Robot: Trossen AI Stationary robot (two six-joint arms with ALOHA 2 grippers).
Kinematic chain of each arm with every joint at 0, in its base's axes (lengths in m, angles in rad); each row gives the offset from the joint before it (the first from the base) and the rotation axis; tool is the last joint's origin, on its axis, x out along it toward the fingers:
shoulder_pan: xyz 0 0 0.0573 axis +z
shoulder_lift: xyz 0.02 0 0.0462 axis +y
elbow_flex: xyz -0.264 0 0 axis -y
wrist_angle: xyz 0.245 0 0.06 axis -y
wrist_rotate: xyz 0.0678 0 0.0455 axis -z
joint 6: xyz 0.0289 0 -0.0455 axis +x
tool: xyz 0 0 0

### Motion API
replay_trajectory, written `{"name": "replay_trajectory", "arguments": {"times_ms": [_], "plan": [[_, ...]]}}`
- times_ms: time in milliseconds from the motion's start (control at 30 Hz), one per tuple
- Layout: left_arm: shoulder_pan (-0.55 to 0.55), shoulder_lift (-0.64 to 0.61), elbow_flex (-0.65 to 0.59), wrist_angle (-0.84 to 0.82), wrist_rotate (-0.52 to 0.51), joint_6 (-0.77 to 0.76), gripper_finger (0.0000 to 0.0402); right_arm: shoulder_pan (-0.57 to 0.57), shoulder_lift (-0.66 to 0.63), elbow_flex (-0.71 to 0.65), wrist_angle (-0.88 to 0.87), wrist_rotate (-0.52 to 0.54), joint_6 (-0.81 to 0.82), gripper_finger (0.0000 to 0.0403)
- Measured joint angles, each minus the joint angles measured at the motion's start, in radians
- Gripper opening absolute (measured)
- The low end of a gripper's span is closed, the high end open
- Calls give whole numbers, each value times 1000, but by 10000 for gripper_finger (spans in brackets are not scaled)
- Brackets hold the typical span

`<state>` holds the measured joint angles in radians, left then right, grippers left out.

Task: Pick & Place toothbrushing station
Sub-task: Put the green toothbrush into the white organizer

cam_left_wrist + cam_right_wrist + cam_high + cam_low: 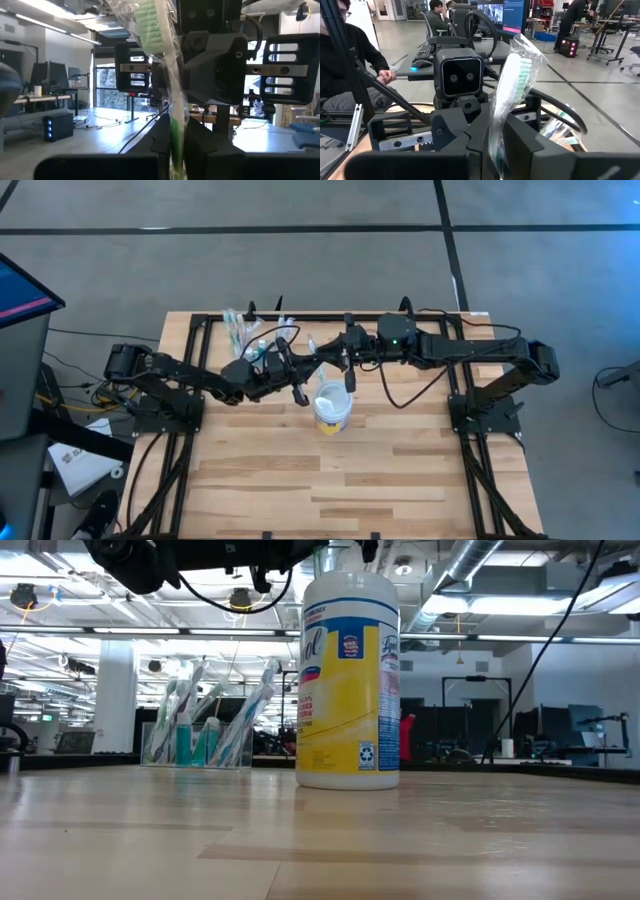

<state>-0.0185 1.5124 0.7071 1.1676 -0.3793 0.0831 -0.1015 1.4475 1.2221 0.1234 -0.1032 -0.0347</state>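
Note:
A toothbrush in a clear wrapper, with green bristles (pixel 150 20), stands upright in the air between my two grippers; it also shows in the right wrist view (pixel 516 65). My left gripper (pixel 177 147) and my right gripper (pixel 500 150) face each other above the table's far middle (pixel 312 363), each shut on this brush. The toothbrushing station (pixel 195 735), a clear stand holding several wrapped brushes, stands on its base on the table at the far left of centre (pixel 250 332), touched by no gripper. My left gripper pinches the wrapped toothbrush's handle (pixel 174 127) between its two fingers, coming level from the table's left and lying across the brush. The brush stands nearly upright, head up, clear of the table. My right gripper pinches the same wrapped handle (pixel 496 127) between its two fingers, coming level from the table's right, across the brush. The bristle head rises above the fingers; the wrapper is crumpled around it.
A round yellow-banded, white-topped tub (pixel 332 408) stands on the table just near of the grippers; it is large in the low view (pixel 348 680). Black frame rails (pixel 190 380) run along the table's left and right sides. People sit at desks (pixel 350 60) beyond the table.

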Motion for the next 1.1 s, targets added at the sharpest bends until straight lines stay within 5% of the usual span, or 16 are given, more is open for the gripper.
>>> {"name": "replay_trajectory", "arguments": {"times_ms": [167, 600, 1100], "plan": [[-1, -32, 0, -16, -22, 46, 18, -4, 0, 0, -15, -1, -3, 49], [-2, -211, -6, -361, -165, 41, 17, -34, -21, 0, -86, -3, -26, 52], [15, -246, -124, -365, -334, -17, 17, -29, -21, 0, -150, -3, -28, 52]]}}
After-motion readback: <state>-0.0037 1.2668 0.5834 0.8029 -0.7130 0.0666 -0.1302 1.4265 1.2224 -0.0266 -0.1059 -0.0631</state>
